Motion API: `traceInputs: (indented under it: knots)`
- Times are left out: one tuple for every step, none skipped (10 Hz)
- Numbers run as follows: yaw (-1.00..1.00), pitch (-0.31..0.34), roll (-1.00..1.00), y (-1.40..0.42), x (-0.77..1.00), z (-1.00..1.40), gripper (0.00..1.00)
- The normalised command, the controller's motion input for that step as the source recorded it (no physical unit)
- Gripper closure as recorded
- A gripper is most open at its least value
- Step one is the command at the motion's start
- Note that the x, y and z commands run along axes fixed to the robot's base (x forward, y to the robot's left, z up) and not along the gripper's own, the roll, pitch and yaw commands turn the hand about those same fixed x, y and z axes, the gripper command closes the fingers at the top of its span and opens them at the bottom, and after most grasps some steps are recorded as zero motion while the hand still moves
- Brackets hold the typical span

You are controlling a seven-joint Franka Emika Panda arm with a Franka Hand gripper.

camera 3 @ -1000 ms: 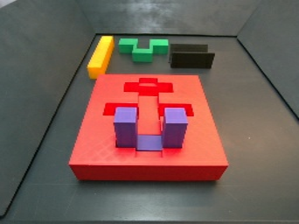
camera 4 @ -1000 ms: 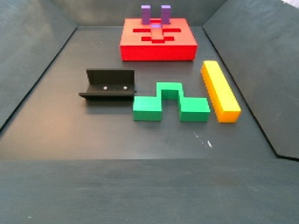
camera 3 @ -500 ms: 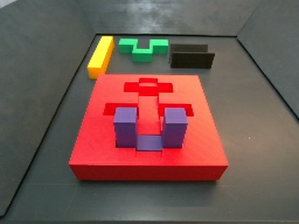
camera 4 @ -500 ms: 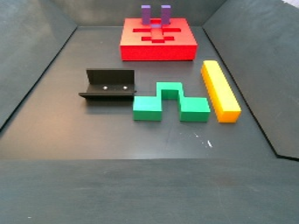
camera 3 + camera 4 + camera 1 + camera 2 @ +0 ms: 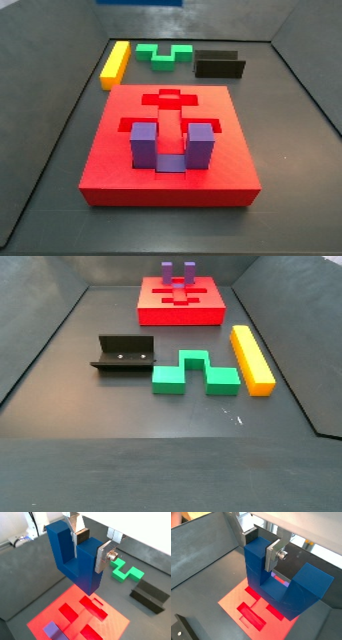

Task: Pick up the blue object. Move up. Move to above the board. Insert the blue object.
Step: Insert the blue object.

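Observation:
In both wrist views my gripper is shut on one prong of the deep blue U-shaped object and holds it in the air above the red board. The board's open recesses lie below the blue object. In both side views the board lies flat with a purple U-shaped block standing in it. Neither side view shows my gripper, but one shows the bottom of the blue object at its top edge.
A green block, a yellow bar and the dark fixture lie on the grey floor beyond the board. Grey walls enclose the floor. The green block and the fixture also show in a wrist view.

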Motion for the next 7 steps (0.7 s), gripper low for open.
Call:
traceInputs:
  knots:
    - [-0.05,-0.001,-0.16,0.10,0.65,-0.23,1.00]
    - [-0.06,0.000,-0.16,0.13,0.67,-0.24,1.00]
    - [-0.07,0.000,-0.15,0.12,0.71,-0.25,1.00]
    - [-0.07,0.000,-0.15,0.14,0.74,-0.26,1.00]
    - [-0.07,0.000,-0.12,0.13,0.75,-0.27,1.00]
    - [-0.08,0.000,-0.11,0.12,0.74,-0.29,1.00]
    - [-0.07,0.000,-0.09,0.11,0.72,-0.31,1.00]
